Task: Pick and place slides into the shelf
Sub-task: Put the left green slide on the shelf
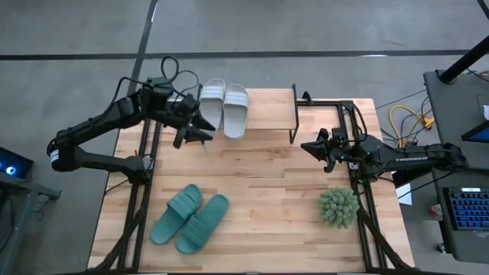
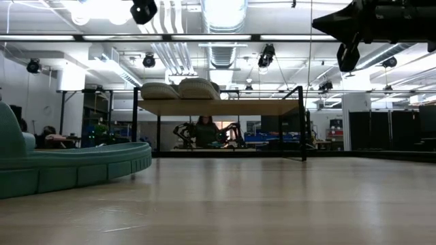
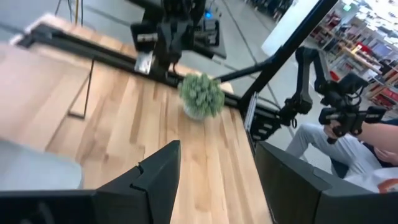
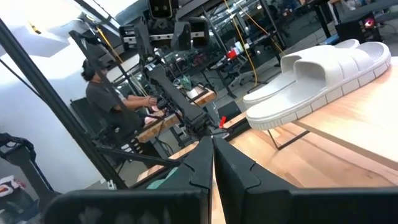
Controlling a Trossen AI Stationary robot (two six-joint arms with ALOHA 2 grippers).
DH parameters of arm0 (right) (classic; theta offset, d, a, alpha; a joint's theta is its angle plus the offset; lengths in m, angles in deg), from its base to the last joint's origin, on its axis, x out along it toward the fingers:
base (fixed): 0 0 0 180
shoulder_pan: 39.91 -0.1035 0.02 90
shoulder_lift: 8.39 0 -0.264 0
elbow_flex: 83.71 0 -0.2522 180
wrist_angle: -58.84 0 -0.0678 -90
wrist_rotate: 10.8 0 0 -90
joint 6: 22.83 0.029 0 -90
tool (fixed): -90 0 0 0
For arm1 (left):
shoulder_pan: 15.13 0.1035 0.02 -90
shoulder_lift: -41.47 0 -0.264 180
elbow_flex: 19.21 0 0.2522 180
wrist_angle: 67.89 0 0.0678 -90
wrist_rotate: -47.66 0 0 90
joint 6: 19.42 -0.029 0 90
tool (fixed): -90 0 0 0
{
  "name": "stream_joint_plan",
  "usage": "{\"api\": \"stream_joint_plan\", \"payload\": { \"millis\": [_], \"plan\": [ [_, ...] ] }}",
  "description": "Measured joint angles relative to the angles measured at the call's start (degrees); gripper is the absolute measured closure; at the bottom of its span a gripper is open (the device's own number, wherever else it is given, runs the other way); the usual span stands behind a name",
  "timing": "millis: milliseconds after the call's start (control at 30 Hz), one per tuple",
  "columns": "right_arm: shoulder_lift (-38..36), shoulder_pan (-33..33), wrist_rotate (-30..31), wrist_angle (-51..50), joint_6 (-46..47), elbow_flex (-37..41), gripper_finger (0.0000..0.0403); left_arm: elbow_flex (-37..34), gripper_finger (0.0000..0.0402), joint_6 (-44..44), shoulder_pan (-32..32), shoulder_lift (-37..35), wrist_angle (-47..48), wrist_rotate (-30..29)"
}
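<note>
Two pale grey-white slides lie side by side, soles down, on the wooden top of the shelf at the table's far side; the low view shows these slides atop the shelf. Two teal slides rest on the table near its front left. My left gripper hovers open just beside the white pair's near-left end, with nothing between its fingers. My right gripper hangs shut and empty above the table to the right of the shelf, its fingers pointing toward the white slides.
A spiky green plant ball stands near the table's front right; it also shows beyond my left gripper's fingers as a plant ball. Bare tabletop lies between the shelf and the teal slides. A seated person is beyond the table.
</note>
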Motion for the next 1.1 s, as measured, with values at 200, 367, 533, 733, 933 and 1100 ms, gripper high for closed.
{"api": "stream_joint_plan", "payload": {
  "millis": [200,367,533,733,933,1100],
  "plan": [
    [-0.02,0.0,0.0,0.02,0.0,0.0,0.0394,0.0,0.0207,1.72,0.0,0.02,6.34,-0.44],
    [-0.02,0.0,0.0,0.01,-0.02,0.0,0.0394,0.0,0.0207,8.46,0.02,0.02,14.42,-3.57],
    [-0.02,0.0,0.0,-0.06,-0.02,0.0,0.0394,-0.02,0.0207,14.64,0.0,0.02,24.15,-8.12],
    [-0.01,0.0,-0.02,-0.17,-0.07,0.0,0.0394,-0.02,0.0207,19.89,0.0,-0.01,28.6,-10.27],
    [-0.02,0.02,-0.04,-0.19,-0.07,0.0,0.0394,-0.02,0.0207,22.0,-0.07,-0.21,28.63,-10.27],
    [-0.02,0.02,-0.09,-0.17,-0.07,0.0,0.0394,-0.02,0.0207,29.63,-1.49,-1.02,32.61,-11.42]
  ]
}}
